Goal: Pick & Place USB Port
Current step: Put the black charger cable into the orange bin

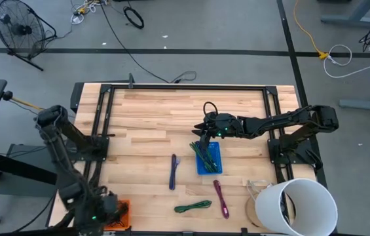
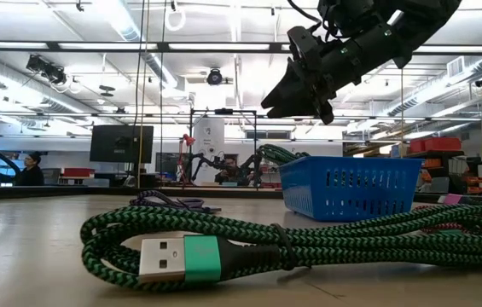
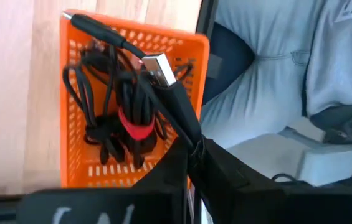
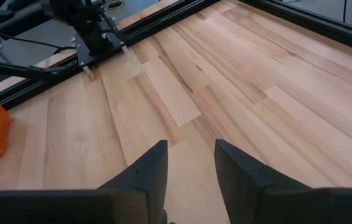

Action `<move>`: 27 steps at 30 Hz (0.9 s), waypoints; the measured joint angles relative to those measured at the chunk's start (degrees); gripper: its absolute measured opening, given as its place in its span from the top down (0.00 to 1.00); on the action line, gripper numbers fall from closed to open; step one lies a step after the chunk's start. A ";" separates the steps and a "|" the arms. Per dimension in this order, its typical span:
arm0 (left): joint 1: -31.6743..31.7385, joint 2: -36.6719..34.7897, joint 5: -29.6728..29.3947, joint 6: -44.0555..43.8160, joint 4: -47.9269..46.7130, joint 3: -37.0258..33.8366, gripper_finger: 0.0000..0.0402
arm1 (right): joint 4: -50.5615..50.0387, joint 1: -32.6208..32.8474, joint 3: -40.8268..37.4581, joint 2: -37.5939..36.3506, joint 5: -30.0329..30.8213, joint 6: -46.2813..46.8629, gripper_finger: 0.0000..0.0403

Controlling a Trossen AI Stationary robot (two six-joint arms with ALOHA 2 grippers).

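My left gripper (image 3: 191, 146) is at the table's near left corner over an orange basket (image 3: 76, 124), shut on a black USB cable (image 3: 179, 102). A black cable bundle with a red tie (image 3: 135, 130) lies in that basket. My right gripper (image 4: 191, 165) hovers open and holds nothing. It hangs above the far-left edge of a blue basket (image 1: 212, 164) at mid-table, which has a green cable (image 1: 204, 154) in it. On the wood lie a blue cable (image 1: 173, 172), a green braided cable (image 2: 266, 243) and a magenta cable (image 1: 221, 195). My left gripper pinches the black USB cable between its two fingers, on the black plug housing (image 3: 185, 121) just behind the metal plug. The silver plug (image 3: 160, 68) sticks out past the fingertips, lifted above the orange basket. Where the rest of the cable runs, I cannot tell.
A white bucket (image 1: 296, 206) stands at the near right corner. A black frame rail (image 1: 185, 87) runs around the table's far and side edges. A person in grey clothes (image 3: 275, 74) sits just beyond the near left corner. Bare wood lies across the table's far half.
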 joint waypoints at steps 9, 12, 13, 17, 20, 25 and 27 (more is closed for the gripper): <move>-4.87 0.00 -9.23 5.12 0.00 -0.12 0.90 | 0.00 -0.01 0.00 0.00 0.00 0.00 0.67; -5.62 0.24 -9.76 5.00 -0.94 -0.20 0.90 | 0.00 0.00 0.00 0.00 -0.01 0.00 0.67; -5.76 0.48 -9.70 5.07 -0.76 -0.20 0.90 | 0.00 -0.02 0.00 0.00 0.01 0.00 0.67; -6.05 1.21 -9.80 4.73 -0.11 -0.20 0.89 | 0.00 0.00 0.00 0.00 0.01 0.00 0.67; -6.05 1.34 -11.41 4.68 -0.14 -0.20 0.89 | -0.02 -0.02 0.00 0.00 0.01 0.00 0.67; -6.01 1.38 -12.87 4.62 -0.33 -0.20 0.89 | -0.08 0.00 0.00 0.00 0.01 0.00 0.67; -6.01 1.38 -12.91 4.62 -0.23 -0.20 0.89 | -0.09 -0.01 0.00 0.00 0.01 0.00 0.67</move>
